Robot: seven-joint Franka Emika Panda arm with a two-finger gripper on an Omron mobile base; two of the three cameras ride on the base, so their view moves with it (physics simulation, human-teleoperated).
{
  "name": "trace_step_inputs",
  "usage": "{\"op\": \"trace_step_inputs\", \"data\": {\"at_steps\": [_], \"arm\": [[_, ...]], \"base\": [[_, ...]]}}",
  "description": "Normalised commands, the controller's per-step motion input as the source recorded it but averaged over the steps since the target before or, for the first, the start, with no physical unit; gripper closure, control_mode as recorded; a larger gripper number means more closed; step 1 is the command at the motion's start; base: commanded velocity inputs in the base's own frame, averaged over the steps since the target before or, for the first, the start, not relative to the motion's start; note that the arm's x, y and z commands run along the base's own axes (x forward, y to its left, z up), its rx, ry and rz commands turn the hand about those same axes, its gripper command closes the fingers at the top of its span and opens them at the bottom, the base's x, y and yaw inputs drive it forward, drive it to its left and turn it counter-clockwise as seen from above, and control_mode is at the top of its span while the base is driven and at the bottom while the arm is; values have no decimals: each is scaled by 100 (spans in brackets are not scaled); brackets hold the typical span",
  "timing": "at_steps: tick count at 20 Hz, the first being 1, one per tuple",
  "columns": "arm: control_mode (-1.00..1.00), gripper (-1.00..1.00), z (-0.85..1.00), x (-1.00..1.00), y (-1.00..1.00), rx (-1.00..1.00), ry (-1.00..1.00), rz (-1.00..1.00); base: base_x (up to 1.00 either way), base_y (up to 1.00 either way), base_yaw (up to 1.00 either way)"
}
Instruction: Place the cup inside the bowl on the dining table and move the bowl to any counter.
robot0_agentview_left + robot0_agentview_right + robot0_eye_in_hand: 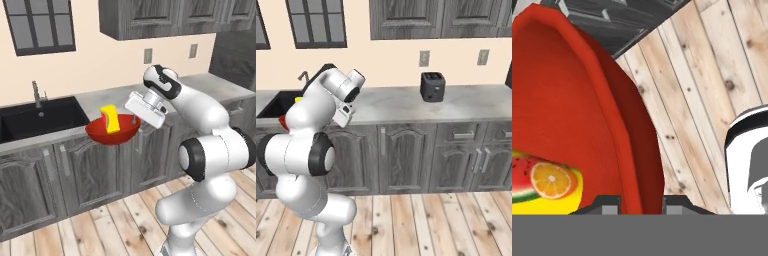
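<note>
- Grey stone tabletop (210, 85) is seen behind a glossy red bowl (112, 133), held in the air before its edge.
- Yellow cup (111, 119), fruit-printed, is carried inside.
- Bowl rim is pinched by the claw (135, 120).

Left base: looking from behind-left at counter (210, 85).
Right base: facing it from behind-right.
Hand: peering down, close on bowl (567, 115).

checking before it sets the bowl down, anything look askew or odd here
Nothing is spilled or damaged. The bowl hangs in the air in front of the counter edge, by the sink, held at its rim by the gripper. The cup inside leans rather than standing upright.
</note>
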Motion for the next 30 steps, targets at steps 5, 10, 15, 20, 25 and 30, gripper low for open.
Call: {"op": "trace_step_inputs", "data": {"at_steps": [5,10,15,20,25,30], "arm": [[100,100,0,0,0,0,0,0],[100,100,0,0,0,0,0,0],[100,100,0,0,0,0,0,0],[100,100,0,0,0,0,0,0],[100,100,0,0,0,0,0,0],[100,100,0,0,0,0,0,0]], "base": [[38,-24,5],[80,-16,2],[92,0,0],[41,-5,0],[7,-13,1],[27,-30,4]]}}
